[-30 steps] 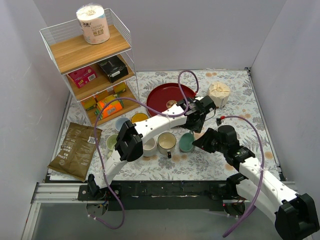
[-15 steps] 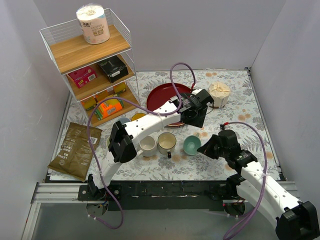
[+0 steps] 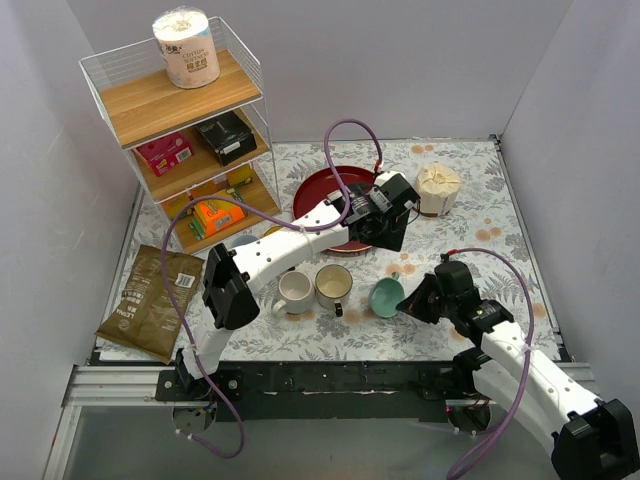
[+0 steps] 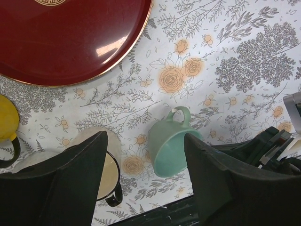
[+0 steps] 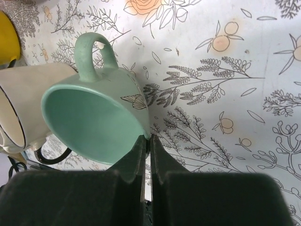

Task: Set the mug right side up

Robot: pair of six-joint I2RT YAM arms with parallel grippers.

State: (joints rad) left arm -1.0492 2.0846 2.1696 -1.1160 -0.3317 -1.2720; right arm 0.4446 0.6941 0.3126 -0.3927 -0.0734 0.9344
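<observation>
The left arm (image 3: 290, 250) and right arm (image 3: 512, 347) share white links, black joints and looping purple cables (image 3: 347, 123).

Floral table (image 3: 490, 190) — red plate (image 3: 310, 195), rack (image 3: 170, 100), brown pouch (image 3: 150, 300).

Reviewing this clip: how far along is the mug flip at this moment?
Done: the right hand is shut on the rim of the green mug. In hand: the mug is tilted partway, mouth facing sideways, neither inverted nor upright. Left: finish the rotation, set it base-down on the floral table, then release. The left hand hangs open above, holding nothing.
</observation>
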